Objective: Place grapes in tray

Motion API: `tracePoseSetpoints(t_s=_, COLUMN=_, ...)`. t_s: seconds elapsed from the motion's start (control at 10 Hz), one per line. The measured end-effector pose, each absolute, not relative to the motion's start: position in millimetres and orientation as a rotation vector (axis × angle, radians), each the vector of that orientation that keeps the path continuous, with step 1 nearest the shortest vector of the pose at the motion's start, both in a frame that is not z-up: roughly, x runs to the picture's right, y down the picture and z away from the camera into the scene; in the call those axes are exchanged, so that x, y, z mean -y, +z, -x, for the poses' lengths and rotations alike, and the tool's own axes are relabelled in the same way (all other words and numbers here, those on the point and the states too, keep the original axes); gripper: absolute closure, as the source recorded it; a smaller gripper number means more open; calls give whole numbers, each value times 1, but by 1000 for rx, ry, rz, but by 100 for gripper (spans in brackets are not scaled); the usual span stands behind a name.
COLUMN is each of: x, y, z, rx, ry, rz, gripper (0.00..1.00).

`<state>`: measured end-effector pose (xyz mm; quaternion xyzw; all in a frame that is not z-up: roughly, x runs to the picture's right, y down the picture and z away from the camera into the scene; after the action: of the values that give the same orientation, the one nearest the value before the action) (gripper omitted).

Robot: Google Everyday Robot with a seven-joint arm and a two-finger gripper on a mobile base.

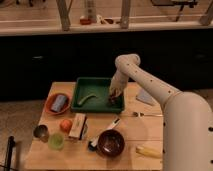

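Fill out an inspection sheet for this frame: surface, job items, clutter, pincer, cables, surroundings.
Surface: wooden table, crowded.
Job's things: grapes at the right end of the green tray, under the pincer; held or set down, cannot tell.
Clutter: curved green vegetable in the tray; orange bowl holding a grey can; orange fruit; brown bowl; green cup; metal cup; fork.
Pincer: pincer low over the tray's right end, at the grapes.
Cables: nothing seen.
Surroundings: dark cabinets behind the table.
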<state>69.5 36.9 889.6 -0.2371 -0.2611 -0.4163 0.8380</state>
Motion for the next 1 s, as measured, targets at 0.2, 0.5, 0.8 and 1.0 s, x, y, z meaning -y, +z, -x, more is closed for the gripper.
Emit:
tracePoseSetpoints(t_s=0.2, x=-36, y=890, z=-70, rx=553, ry=-880, rz=499, gripper=91)
tracePoseSetpoints(t_s=0.5, x=-34, y=890, z=-68, rx=554, ry=-887, rz=503, gripper=61)
tracePoseSetpoints(t_s=0.8, x=-31, y=891, z=-65, rx=555, ry=-896, rz=504, gripper=30)
tracePoseSetpoints(t_s=1.0, x=-30, y=892, z=-62, rx=557, ry=-907, rz=508, gripper=20)
